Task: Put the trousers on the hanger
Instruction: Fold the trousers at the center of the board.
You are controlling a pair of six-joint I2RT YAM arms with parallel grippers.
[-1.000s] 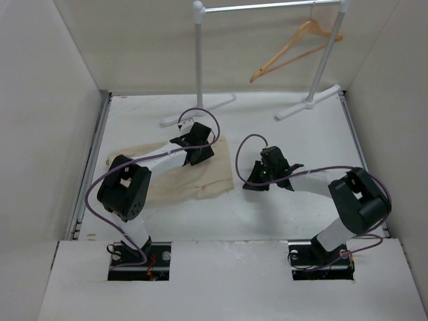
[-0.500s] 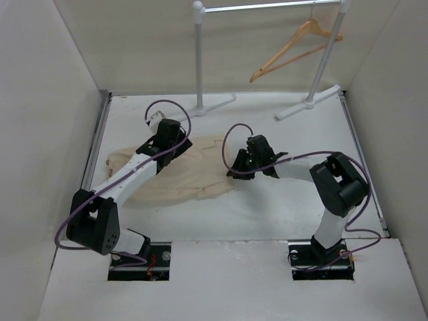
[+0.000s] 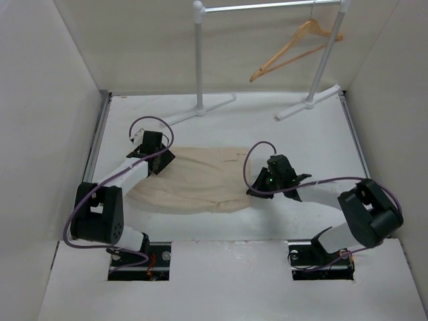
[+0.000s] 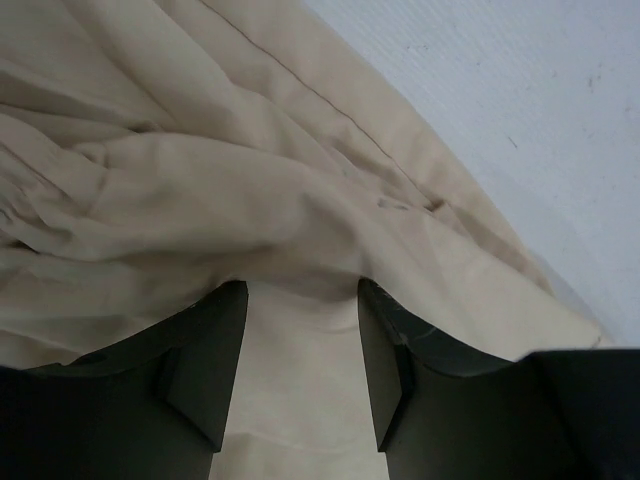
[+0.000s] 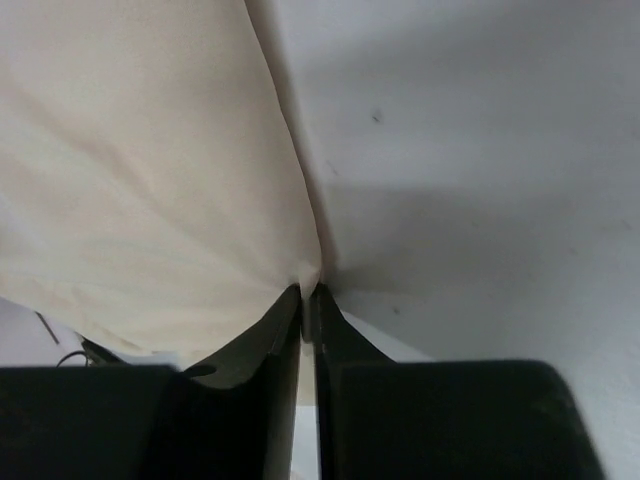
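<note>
Top external: trousers (image 3: 197,182) pulled to the right, left gripper (image 3: 160,161) to right gripper (image 3: 256,188) (hanger (image 3: 281,53) unmoved).

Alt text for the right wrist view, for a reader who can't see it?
The right end effector is pinched shut on the edge of beige trousers, which fill the frame's left. Bare white table fills the right.

Open bench (image 3: 301,144) right of trousers (image 3: 200,180) & ahead to rack (image 3: 198,60) feet: room to pass. Rack posts + hanger (image 3: 294,47) block far edge. Side walls (image 3: 47,134) hem both flanks. Trousers span mid bench, left hand (image 3: 160,160) & right hand (image 3: 255,190) at the ends.
</note>
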